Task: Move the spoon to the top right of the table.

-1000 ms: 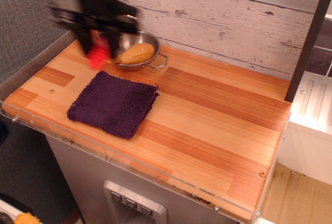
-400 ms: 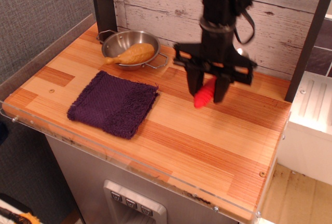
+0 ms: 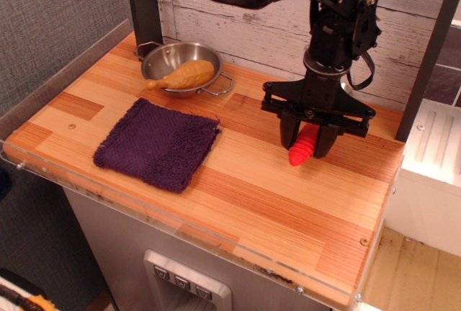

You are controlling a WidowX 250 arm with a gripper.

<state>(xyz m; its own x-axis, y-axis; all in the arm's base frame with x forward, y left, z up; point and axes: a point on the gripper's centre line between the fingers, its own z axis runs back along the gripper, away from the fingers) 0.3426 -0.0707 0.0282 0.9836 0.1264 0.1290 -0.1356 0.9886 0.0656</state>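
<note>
My gripper [image 3: 308, 137] hangs over the right part of the wooden table [image 3: 238, 196], toward the back wall. Its two black fingers are shut on the spoon [image 3: 302, 149], whose thick ribbed red handle pokes out below and toward the front. The handle tip is at or just above the wood; I cannot tell whether it touches. The spoon's metal bowl is hidden behind the gripper.
A steel pan [image 3: 162, 62] with a yellow-brown drumstick toy [image 3: 184, 75] stands at the back left. A dark purple knitted cloth [image 3: 157, 144] lies at the front left. A black post [image 3: 425, 52] rises at the table's right back edge. A whitewashed plank wall runs behind.
The gripper carried the spoon from over the pan at the back left across the table to the right, and now sits a little farther right and lower than 0.4 s ago.
</note>
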